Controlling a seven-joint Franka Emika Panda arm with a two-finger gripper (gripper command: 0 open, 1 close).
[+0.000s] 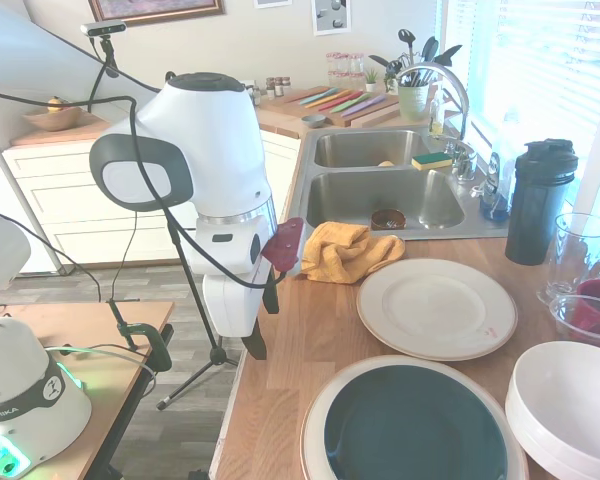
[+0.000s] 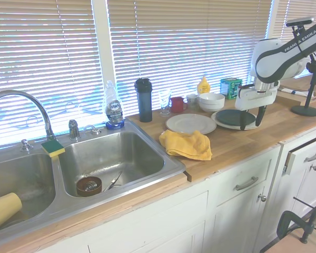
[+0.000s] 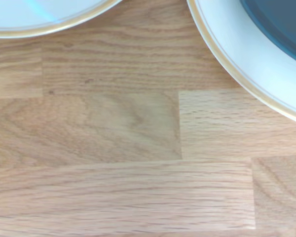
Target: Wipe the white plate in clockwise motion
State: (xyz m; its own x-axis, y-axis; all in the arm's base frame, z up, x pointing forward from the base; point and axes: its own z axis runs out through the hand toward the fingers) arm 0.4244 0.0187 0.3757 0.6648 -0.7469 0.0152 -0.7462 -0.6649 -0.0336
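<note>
I am watching the gripper [image 1: 263, 325] hanging over the wooden counter [image 1: 290, 360] at the lower left of centre in the first exterior view, its two dark fingers pointing down with a gap showing between them and nothing held. The white plate [image 1: 436, 307] is lying flat right of centre in that view, its tan rim line clear and a small reddish speck near its lower right edge. The yellow cloth [image 1: 345, 250] is sitting crumpled just above and left of it, touching or nearly touching its rim, beside the sink [image 1: 380, 195]. The teal-centred plate [image 1: 412, 425] is filling the bottom of the frame, just below the white one.

I am judging the cloth to be soft and light, likely to bunch and drag, so I am planning to pinch it at a raised fold near its middle. The plate looks stiff, glazed, breakable and prone to sliding on the wood, so I am favouring light pressure.
</note>
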